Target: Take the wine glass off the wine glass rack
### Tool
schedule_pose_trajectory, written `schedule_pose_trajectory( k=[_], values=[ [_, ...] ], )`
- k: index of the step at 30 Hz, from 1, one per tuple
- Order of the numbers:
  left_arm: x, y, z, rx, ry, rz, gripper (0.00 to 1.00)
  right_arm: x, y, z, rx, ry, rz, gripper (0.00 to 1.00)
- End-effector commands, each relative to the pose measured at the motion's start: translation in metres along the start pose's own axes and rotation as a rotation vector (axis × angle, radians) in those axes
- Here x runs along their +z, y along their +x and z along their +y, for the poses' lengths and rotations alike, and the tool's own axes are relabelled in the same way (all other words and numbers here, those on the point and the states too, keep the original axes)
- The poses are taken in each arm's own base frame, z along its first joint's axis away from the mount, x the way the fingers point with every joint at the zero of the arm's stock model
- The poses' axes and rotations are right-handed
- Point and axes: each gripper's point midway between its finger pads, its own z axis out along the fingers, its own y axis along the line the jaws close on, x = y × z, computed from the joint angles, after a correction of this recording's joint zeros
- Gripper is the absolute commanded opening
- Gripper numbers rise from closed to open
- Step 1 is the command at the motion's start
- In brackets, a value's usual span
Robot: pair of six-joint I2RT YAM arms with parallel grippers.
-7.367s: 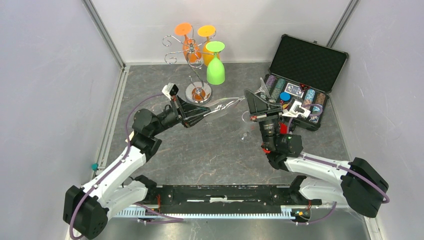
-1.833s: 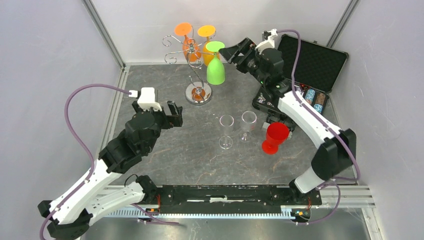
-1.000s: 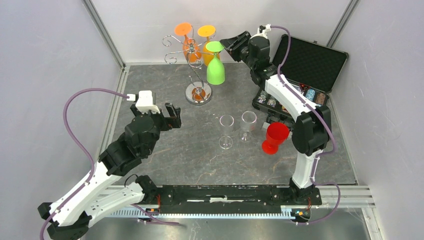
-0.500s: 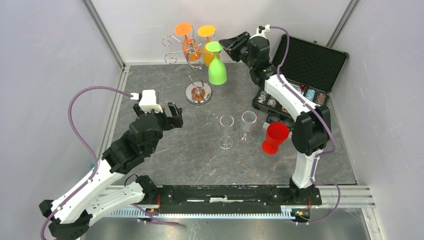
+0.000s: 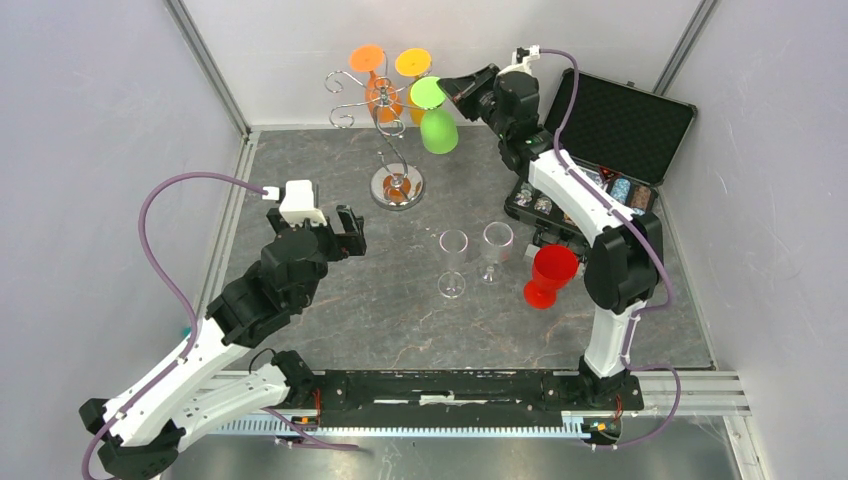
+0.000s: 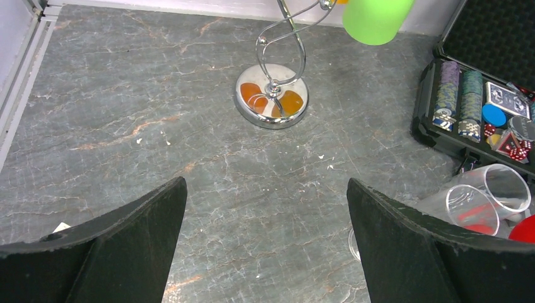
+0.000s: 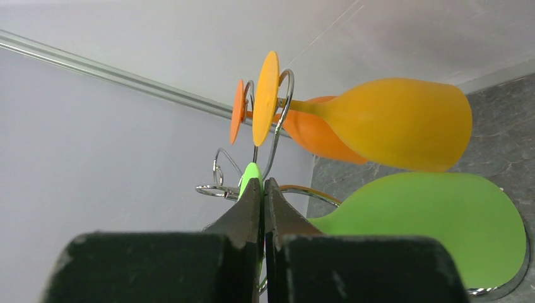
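Observation:
The wine glass rack (image 5: pixel 385 112) is a shiny silver stand at the back of the table; its round base (image 6: pixel 272 104) shows in the left wrist view. A green wine glass (image 5: pixel 437 128) hangs upside down from it, its bowl tilted out to the right. My right gripper (image 5: pixel 455 88) is shut on the edge of the green glass's flat foot (image 7: pixel 251 172), with the green bowl (image 7: pixel 429 227) beside its fingers. An orange glass (image 5: pixel 375 85) and a yellow-orange glass (image 5: pixel 413 62) also hang on the rack. My left gripper (image 5: pixel 345 230) stands open and holds nothing over the table (image 6: pixel 266 183).
Two clear glasses (image 5: pixel 453 262) (image 5: pixel 497 250) and a red goblet (image 5: pixel 548 275) stand upright right of centre. An open black case (image 5: pixel 610 150) with poker chips lies at the back right. Grey walls close in three sides.
My right gripper has closed onto the green glass's foot, and the glass's bowl has swung up and to the right. The left arm has moved aside and down, and its gripper has opened.

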Motion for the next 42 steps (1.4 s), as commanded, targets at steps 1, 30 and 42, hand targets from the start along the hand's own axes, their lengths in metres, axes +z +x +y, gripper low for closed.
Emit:
schedule_pose_trajectory(
  k=[1, 30, 42],
  values=[
    [0.002, -0.010, 0.000, -0.075, -0.018, -0.040, 1.00, -0.016, -0.023, 0.038, -0.034, -0.047, -0.062, 0.00],
    [0.001, -0.010, 0.001, -0.082, -0.019, -0.043, 1.00, -0.016, 0.005, 0.075, 0.015, -0.163, -0.021, 0.00],
    [0.000, -0.011, 0.001, -0.086, -0.019, -0.044, 1.00, -0.001, -0.036, 0.058, 0.024, -0.117, -0.168, 0.00]
  ],
)
